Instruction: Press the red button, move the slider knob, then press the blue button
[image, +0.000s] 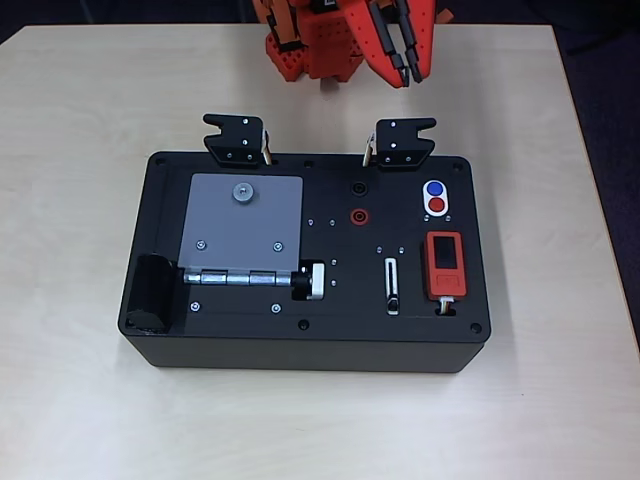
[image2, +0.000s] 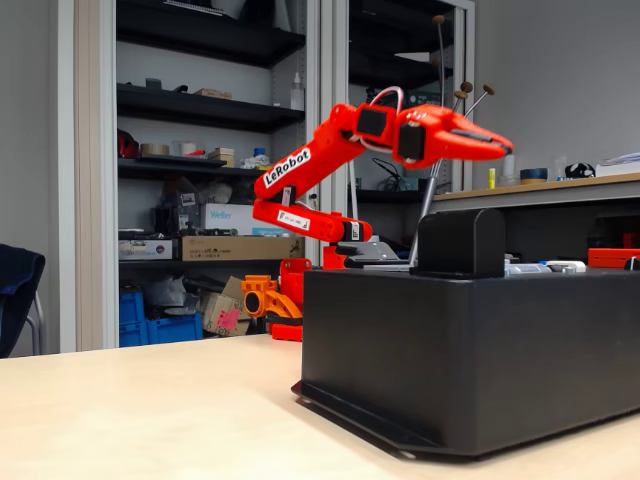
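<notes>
On the black box (image: 300, 345), a white oval at the right rear holds the blue button (image: 434, 188) with the red button (image: 437, 205) just in front of it. The slim white-rimmed slot (image: 392, 285) lies nearer the middle, and its dark slider knob (image: 393, 301) sits near the front end. My orange-red gripper (image: 408, 70) hovers beyond the box's rear edge, above the table and well clear of the panel. In the fixed view the gripper (image2: 500, 148) is raised behind the box, its jaws together and holding nothing.
The panel also carries a grey hinged plate (image: 245, 225), a silver knurled knob (image: 316, 281), a red ring socket (image: 357, 216) and an orange-red block with a dark screen (image: 445, 263). Two black brackets (image: 236, 138) (image: 403, 140) stand at the rear edge. Bare table surrounds the box.
</notes>
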